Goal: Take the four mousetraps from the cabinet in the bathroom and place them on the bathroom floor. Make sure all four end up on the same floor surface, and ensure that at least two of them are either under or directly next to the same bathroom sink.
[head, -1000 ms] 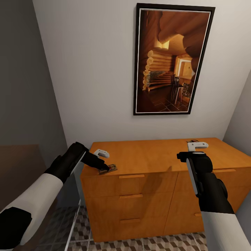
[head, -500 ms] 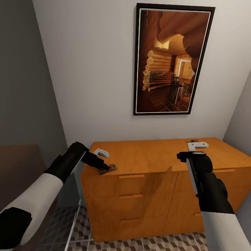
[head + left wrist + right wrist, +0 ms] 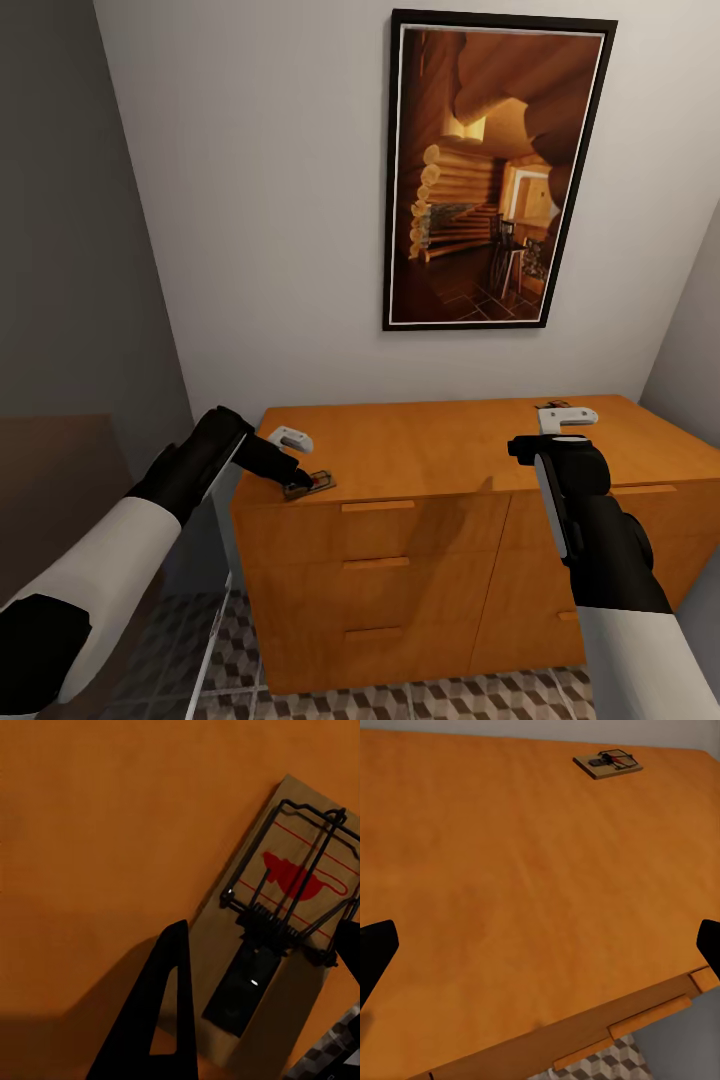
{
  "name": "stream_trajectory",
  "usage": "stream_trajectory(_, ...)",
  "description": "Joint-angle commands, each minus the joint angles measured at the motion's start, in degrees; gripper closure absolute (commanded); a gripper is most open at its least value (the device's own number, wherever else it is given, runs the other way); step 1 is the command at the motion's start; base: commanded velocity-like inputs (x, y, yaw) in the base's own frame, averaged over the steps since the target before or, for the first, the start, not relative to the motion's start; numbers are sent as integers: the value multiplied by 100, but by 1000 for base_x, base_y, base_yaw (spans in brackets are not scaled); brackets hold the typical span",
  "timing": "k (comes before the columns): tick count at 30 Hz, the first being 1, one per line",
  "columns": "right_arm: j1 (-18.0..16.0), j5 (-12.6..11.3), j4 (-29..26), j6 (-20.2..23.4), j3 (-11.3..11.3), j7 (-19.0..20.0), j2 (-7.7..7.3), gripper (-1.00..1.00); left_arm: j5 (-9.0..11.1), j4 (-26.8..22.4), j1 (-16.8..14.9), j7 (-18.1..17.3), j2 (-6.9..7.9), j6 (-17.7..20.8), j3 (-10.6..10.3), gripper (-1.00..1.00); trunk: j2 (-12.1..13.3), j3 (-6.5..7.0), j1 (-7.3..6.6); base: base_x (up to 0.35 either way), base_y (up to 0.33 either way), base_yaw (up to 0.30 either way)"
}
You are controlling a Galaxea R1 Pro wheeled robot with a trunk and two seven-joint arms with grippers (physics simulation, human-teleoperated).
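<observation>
Small bathroom corner: pale wall with a framed log-cabin picture point(image 3: 497, 170), cube-print tiled floor point(image 3: 480, 700) along the bottom edge of the head view. The cabinet point(image 3: 400, 540) is orange-brown wood, flat smooth top, slim bar handles, boxy drawers. One mousetrap point(image 3: 312, 484) lies flat on the cabinet top at its front-left corner, right by the edge; the left wrist view shows it as a thin wood slab point(image 3: 281, 915) with dark wire spring, bar and a red bait mark. Left claw point(image 3: 298, 482) is down over it, fingers point(image 3: 154, 1012) apart and straddling the slab, not clamped yet. Right claw point(image 3: 528, 446) hovers over the right half of the top, fingers spread wide, nothing held; its wrist view picks up a second trap point(image 3: 608, 763) far across the top. Risks: slab is thin and flat on hard wood, so fingers could skate over it or nudge it off the near edge; wire parts could snag a fingertip and twist the grip.
</observation>
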Motion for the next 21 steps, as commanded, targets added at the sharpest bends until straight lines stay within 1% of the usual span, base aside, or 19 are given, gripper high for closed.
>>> stream_trajectory(1, -5, -2, -4, 26, 3, -13, -2, -100, 28, 320, 0, -73, 1, 60, -19, 100, -3, -8, 0, 0, 0, 0)
stream_trajectory(4, -5, -6, -4, 26, 2, -17, -2, -100, 57, 101, 0, -83, 1, 73, -24, 100, -3, -8, 0, 0, 0, 0)
stream_trajectory(5, -5, -6, -4, 26, 2, -18, -2, -100, 65, -73, 0, -86, 1, 79, -20, 100, -3, -8, 0, 0, 0, 0)
stream_trajectory(9, -5, -3, -5, 26, 2, -20, -2, -100, 77, -497, 1, -89, 1, 89, -12, 100, -3, -8, 0, 0, 0, 0)
stream_trajectory(13, -5, 0, -4, 26, 2, -20, -2, -100, 77, -750, 0, -87, 1, 95, -10, 100, -3, -8, 0, 0, 0, 0)
stream_trajectory(21, -5, -7, -4, 26, 4, -20, -2, -100, 65, -938, 1, -80, 1, 95, -2, 100, -3, -8, 0, 0, 0, 0)
